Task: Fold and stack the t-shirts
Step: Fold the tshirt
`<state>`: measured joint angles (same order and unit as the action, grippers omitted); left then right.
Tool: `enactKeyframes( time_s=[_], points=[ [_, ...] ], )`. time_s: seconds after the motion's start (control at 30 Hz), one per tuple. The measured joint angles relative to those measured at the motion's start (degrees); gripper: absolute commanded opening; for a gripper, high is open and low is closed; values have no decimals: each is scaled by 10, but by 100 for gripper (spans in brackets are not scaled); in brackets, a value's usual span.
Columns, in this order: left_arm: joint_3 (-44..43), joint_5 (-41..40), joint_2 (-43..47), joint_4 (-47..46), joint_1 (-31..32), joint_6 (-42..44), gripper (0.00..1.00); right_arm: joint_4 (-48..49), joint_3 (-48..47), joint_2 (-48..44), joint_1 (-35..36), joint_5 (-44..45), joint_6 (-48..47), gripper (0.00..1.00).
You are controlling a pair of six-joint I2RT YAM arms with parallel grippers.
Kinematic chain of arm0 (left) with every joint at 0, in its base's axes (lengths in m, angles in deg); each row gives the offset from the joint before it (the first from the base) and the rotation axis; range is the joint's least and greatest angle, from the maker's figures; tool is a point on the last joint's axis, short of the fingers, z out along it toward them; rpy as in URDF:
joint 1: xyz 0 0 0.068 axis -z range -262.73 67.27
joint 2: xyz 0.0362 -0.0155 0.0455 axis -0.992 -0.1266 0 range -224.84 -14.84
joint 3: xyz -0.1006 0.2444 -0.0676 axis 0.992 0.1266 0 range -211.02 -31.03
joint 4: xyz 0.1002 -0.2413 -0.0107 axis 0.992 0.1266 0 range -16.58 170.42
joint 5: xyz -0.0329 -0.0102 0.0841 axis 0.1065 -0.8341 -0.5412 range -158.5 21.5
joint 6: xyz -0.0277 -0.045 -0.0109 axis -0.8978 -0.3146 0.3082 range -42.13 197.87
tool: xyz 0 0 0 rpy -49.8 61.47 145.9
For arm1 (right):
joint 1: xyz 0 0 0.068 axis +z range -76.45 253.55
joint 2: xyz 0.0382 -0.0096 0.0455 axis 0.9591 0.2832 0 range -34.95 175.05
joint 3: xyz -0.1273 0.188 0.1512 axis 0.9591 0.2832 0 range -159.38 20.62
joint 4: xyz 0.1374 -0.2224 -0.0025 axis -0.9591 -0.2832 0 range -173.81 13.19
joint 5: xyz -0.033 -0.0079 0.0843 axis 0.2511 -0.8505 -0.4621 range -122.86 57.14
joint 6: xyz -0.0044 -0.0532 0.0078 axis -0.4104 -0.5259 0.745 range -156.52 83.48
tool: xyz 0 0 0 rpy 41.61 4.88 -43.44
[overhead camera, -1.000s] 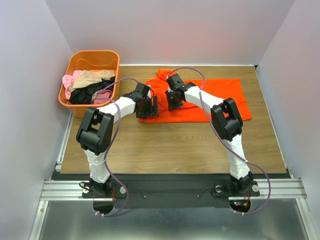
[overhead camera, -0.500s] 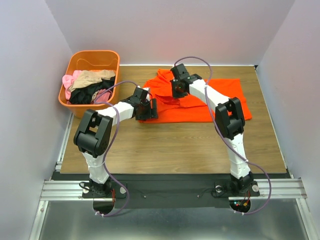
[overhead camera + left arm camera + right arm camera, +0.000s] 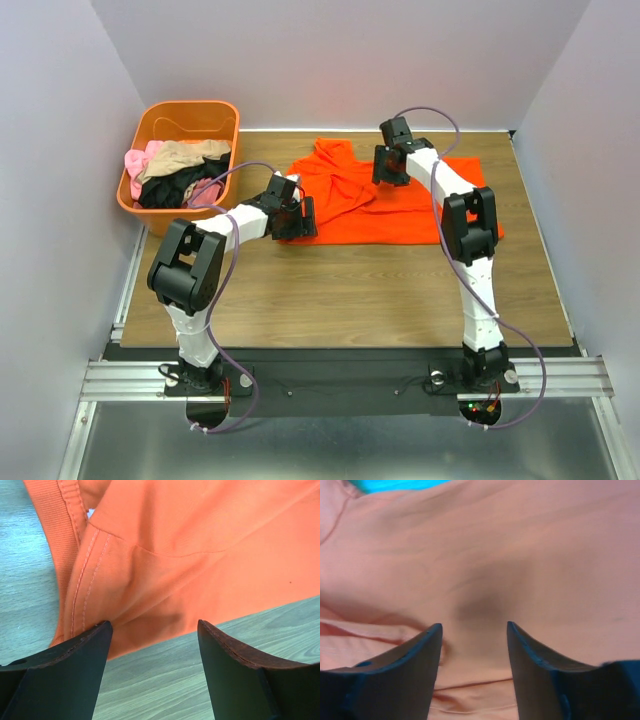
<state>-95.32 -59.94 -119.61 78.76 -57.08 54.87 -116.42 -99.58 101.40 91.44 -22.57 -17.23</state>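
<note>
2 open end effectors [image 3: 155, 630] [image 3: 474, 629] over tee [image 3: 380, 222].

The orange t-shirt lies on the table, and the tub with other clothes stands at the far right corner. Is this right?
Not quite: the tub stands at the far left corner, as the top external view shows. The orange t-shirt does lie on the table.

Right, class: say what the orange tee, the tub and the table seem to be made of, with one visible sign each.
Tee: soft matt knit cloth; it creases and shows a ribbed collar and stitched seams.
Tub: probably rigid plastic, slight sheen; smooth moulded rim.
Table: wood or wood-look laminate, matt; grain lines show.
</note>
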Motion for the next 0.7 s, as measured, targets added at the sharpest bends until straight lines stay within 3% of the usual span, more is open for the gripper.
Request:
enactKeyframes(
  time_s=[0.27,0.7],
  points=[
    [-6,-5,0,10,0,0,82,2,13,-13,-9,-17,-2,66],
    [-15,-74,57,107,-7,-14,87,16,216,-190,-5,-114,-5,66]
  ],
)
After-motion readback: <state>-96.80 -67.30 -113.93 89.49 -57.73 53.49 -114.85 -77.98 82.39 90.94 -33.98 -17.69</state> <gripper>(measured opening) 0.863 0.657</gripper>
